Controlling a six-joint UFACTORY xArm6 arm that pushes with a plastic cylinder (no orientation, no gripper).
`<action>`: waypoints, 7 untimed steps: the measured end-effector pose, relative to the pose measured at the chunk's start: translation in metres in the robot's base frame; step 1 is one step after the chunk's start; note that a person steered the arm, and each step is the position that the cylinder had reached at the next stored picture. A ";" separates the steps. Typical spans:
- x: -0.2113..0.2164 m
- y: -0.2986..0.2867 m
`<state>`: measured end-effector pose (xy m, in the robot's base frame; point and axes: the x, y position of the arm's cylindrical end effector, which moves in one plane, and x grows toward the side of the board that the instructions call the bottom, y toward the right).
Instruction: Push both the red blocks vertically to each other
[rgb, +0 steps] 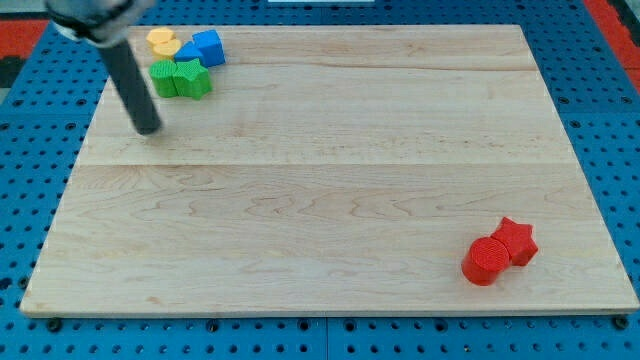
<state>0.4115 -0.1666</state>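
Observation:
Two red blocks lie at the view's bottom right of the wooden board (320, 200). A round red cylinder (486, 261) sits lower left and a red star-shaped block (516, 241) touches it at its upper right. My tip (148, 128) is at the view's upper left, far from both red blocks, just below and left of the green blocks.
Near the view's top left corner sits a cluster: a yellow block (163, 42), a blue block (204, 48), and two green blocks (181, 78) side by side. A blue pegboard (600, 120) surrounds the board.

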 end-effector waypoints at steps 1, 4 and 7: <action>0.071 0.116; 0.207 0.284; 0.142 0.356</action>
<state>0.5535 0.1896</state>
